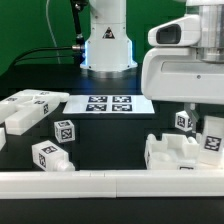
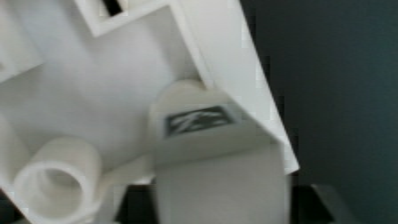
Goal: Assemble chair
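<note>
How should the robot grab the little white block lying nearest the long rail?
Probably from straight above, pinching the middle of the block across its two flat long sides. It lies flat on the table, apart from the other parts, so both sides look free.

Close-up white chair part (image 2: 107, 90), tagged rounded piece (image 2: 199, 122) beside a round rod end (image 2: 63, 180)

text: none legible | signs: square tags (image 1: 64, 129) on chair parts (image 1: 22, 112); marker board (image 1: 76, 104)
</note>
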You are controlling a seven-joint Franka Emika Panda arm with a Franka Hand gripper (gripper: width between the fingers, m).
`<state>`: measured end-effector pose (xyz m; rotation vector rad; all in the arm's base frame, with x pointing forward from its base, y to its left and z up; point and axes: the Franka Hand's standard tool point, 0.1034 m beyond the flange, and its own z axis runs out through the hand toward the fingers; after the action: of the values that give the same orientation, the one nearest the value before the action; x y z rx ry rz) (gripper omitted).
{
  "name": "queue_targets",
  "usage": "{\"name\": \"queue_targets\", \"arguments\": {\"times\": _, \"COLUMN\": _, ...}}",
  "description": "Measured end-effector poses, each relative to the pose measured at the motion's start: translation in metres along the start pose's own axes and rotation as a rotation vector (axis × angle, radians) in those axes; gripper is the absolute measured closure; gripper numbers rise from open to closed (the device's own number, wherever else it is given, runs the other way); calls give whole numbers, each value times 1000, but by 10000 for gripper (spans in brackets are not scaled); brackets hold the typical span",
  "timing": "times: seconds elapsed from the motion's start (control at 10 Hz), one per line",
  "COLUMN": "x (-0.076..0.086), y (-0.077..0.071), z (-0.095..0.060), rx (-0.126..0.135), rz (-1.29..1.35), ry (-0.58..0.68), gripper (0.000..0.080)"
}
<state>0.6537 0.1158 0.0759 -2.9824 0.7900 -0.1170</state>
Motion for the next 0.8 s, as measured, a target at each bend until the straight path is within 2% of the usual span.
{"name": "queue_targets", "arguments": {"times": 0.2, "x": 2, "y": 2, "z": 1, "rx": -7, "rz": 198, "ry": -2, "gripper": 510}}
{"name": "queue_targets", "arguments": {"times": 0.4, "x": 4, "y": 5, "z": 2, "rx": 2, "rz": 490, "ry": -11, "gripper": 510}}
{"name": "queue_targets", "arguments": {"times": 0.5, "x": 5, "y": 5, "z": 3, "rx": 11, "rz": 657, "ry": 0, "gripper": 510}}
{"name": "queue_targets", "arguments": {"times": 0.6, "x": 4, "y": 7, "z": 3, "rx": 46, "rz": 832, "ry": 16, "gripper": 510}}
{"name": "queue_targets", "arguments": {"times": 0.7, "x": 4, "y": 8, "z": 3, "rx": 61, "rz": 909, "ry": 10, "gripper": 510}}
{"name": "queue_targets", "arguments": {"times": 0.8, "x": 3, "y": 8, "z": 3, "rx": 64, "rz": 939, "ry": 2, "gripper": 510}}
